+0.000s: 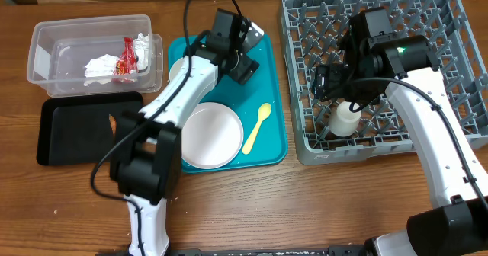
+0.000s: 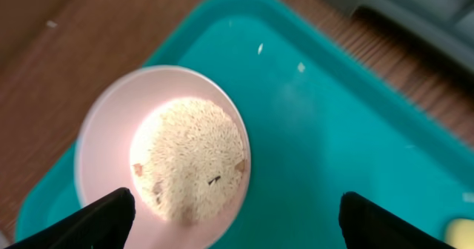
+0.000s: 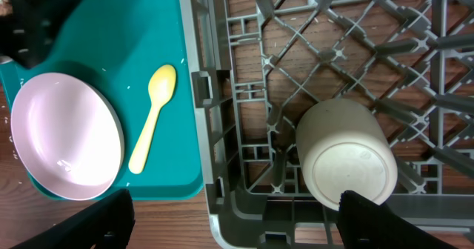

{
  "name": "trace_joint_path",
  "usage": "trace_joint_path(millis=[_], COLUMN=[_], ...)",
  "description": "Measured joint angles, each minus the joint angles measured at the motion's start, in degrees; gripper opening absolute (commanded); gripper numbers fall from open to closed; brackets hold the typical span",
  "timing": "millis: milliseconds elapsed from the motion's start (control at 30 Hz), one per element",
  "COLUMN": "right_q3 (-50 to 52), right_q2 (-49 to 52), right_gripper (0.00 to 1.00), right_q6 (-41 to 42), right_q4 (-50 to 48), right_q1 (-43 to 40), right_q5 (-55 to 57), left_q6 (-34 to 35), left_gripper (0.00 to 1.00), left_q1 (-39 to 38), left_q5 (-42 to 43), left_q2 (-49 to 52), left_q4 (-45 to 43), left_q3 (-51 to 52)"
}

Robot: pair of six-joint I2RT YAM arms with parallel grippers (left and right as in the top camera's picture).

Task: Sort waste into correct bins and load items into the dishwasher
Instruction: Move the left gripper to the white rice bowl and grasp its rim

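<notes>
— From above, what's where?

— The clear tub (image 1: 46, 46) sits far left on the surface (image 1: 305, 210), with the crumpled napkin (image 1: 99, 65) and red wrapper (image 1: 128, 58) inside it. The black tray (image 1: 76, 134) lies just in front of the tub. On the teal tray (image 1: 271, 88) are the white plate (image 1: 210, 134) and the yellow spoon (image 1: 257, 126). The left gripper (image 1: 242, 64) hangs over that tray's far end. The right gripper (image 1: 329, 84) is over the dish rack (image 1: 450, 27), where the cup (image 1: 345, 120) sits near the near-left corner.

— And the left wrist camera?

— It looks down on a bowl (image 2: 104, 123) of rice (image 2: 189, 156), a few brown bits (image 2: 238, 165) mixed in, standing on the teal tray. The fingertips (image 2: 96, 219) show at the two lower corners, spread wide, with nothing between them.

— The right wrist?

— That gripper is wide apart too, and it grips nothing. The cup is down in the rack with its flat end toward the camera, close to one fingertip but not touched. The plate and spoon lie on the teal tray, just past the rack's wall.
</notes>
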State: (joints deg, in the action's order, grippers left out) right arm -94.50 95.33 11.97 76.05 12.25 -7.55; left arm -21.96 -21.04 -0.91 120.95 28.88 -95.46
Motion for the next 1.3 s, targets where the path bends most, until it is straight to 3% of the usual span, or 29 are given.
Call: trace_joint_path(millis=[100,300,567,1033,1300], right_q3=[0.0,0.0,0.0,0.0,0.0], right_q2=[0.0,0.0,0.0,0.0,0.0], right_gripper=[0.9,0.9,0.9,0.9,0.9], right_q6=[0.0,0.0,0.0,0.02,-0.02], right_q4=[-0.07,-0.46,-0.46,-0.31,-0.33], right_q1=[0.0,0.0,0.0,0.0,0.0], right_q5=[0.04,0.04,0.07,0.04,0.04], left_q6=[-2.62,-4.76,-3.54,-1.53,-0.66], left_gripper=[0.76,0.5,0.47,0.18,0.12], left_q1=[0.0,0.0,0.0,0.0,-0.37], left_q5=[-0.13,1.11,1.57,1.73,1.77], left_q2=[1.84,2.12,4.5,6.49,7.48], left_q4=[-1.2,-1.51,-0.74,-0.9,-1.22], left_q3=[0.11,0.11,0.11,0.09,-0.07])
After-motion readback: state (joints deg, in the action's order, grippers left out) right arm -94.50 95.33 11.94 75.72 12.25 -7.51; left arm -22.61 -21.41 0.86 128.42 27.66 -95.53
